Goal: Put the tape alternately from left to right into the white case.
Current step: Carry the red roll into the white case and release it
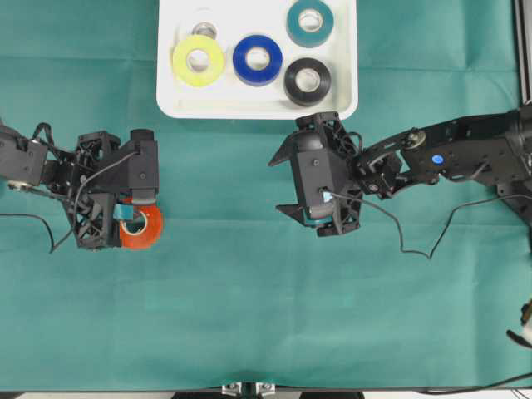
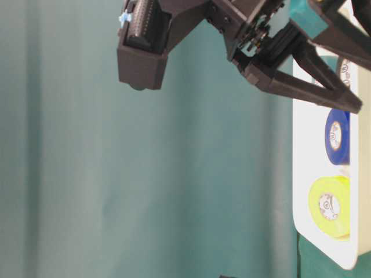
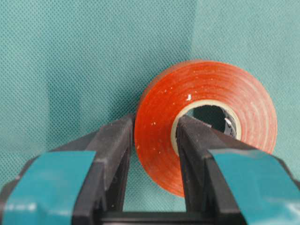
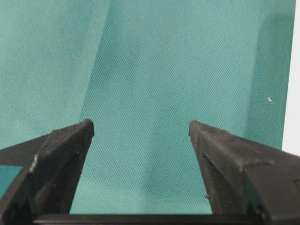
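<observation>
Left gripper [image 3: 152, 136] clamped on the orange-red roll [image 3: 206, 122].
I see one finger inside its core and one outside, the roll on the green cloth [image 1: 249, 291] below the case [image 1: 345, 104]. My right gripper [image 4: 140, 131] gapes over bare cloth. Yellow, blue, black, teal and white rolls lie in the case.

— Which colours are seen on the rolls?
— An orange-red roll [image 1: 143, 228] on the green cloth [image 1: 249, 316]; yellow [image 1: 198, 60], blue [image 1: 257, 60], teal [image 1: 310, 22] and black [image 1: 307, 81] rolls in the white case [image 1: 341, 100].
</observation>
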`<state>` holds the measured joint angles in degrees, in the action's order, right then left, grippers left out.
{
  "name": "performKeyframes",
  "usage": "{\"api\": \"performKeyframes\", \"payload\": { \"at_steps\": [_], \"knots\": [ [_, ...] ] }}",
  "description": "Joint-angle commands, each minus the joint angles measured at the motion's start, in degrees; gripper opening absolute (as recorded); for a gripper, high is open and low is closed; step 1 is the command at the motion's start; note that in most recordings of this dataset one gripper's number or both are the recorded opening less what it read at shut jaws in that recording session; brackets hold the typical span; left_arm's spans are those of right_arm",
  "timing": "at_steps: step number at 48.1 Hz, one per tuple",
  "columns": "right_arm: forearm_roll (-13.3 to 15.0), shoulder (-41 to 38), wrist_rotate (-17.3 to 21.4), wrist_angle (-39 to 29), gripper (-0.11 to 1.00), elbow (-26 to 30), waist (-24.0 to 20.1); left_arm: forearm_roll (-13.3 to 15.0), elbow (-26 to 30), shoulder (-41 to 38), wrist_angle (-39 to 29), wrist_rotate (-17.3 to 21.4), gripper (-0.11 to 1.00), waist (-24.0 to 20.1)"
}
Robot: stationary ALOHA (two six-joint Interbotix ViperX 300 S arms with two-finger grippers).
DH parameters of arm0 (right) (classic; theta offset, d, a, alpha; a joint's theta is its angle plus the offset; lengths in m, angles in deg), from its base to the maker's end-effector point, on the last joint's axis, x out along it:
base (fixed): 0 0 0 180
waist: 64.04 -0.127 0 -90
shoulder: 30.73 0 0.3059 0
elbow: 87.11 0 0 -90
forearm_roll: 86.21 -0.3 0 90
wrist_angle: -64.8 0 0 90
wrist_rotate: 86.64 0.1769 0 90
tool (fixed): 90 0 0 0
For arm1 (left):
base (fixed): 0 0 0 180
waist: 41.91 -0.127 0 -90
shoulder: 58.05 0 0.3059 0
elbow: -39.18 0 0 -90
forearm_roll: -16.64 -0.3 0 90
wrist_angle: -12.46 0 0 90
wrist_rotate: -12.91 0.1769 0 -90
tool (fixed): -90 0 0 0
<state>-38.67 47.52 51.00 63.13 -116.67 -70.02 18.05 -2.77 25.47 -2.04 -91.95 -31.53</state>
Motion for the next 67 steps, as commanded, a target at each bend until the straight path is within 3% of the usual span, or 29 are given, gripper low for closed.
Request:
{"api": "performKeyframes", "payload": {
  "at_steps": [1, 29, 43, 49, 67],
  "knots": [
    [-0.09, 1.58, 0.09, 0.35, 0.88, 0.97, -0.26, -0.09, 1.23, 1.49, 0.26, 0.09, -0.03, -0.18],
    [-0.18, 1.58, 0.09, 0.35, 0.88, 0.97, -0.26, -0.09, 2.90, 12.66, -0.70, 0.53, -0.03, -1.05],
    [-0.18, 1.58, 0.09, 0.35, 0.88, 1.23, -0.18, -0.26, 3.96, 12.04, -0.70, 1.05, -0.03, -9.23],
    [-0.18, 1.58, 0.09, 0.35, 0.88, 1.14, -0.18, -0.26, 5.36, 11.60, -0.35, 4.83, -0.03, -14.68],
    [-0.18, 0.97, 0.26, 0.62, 0.88, 1.23, -0.26, -0.26, 13.01, 3.34, 1.49, 22.41, -0.03, -26.89]
  ]
}}
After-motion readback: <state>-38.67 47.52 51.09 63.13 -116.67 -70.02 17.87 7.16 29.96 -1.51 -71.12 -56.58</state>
